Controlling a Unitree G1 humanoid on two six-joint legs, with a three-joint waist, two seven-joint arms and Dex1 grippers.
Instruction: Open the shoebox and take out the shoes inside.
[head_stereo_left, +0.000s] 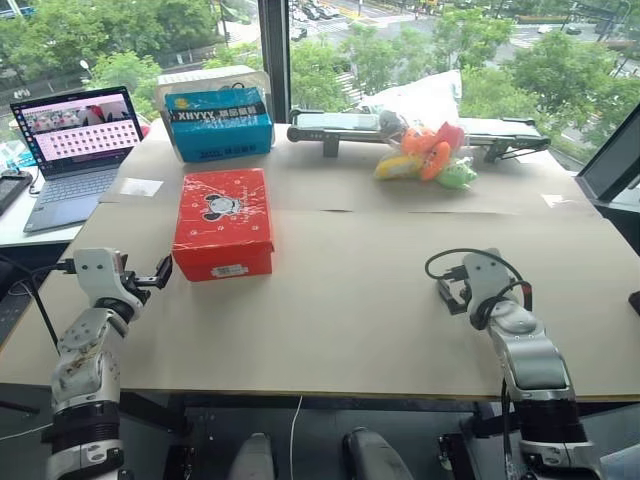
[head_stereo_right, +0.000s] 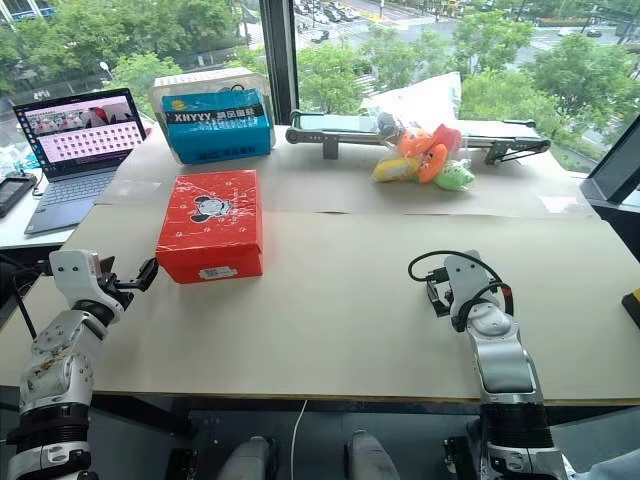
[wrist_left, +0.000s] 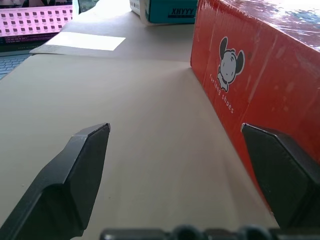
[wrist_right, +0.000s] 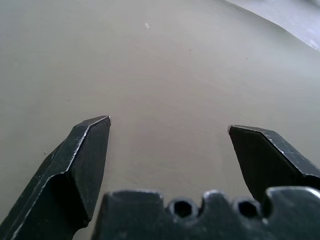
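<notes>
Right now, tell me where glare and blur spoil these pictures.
Left eye view: the windows are bright and the shoebox lid is sheened. Left wrist view: glare washes the box's top edge, and the open left tool's fingers look soft.

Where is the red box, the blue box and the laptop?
red box (head_stereo_left: 222, 207), left eye view, middle of its lid, on the cartoon figure.
blue box (head_stereo_left: 218, 125), left eye view, its front face under the lettering.
laptop (head_stereo_left: 76, 127), left eye view, middle of its lit screen.

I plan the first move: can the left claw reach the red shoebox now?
Probably yes. The open left claw sits just beside the closed red shoebox, with only bare table between them.
</notes>
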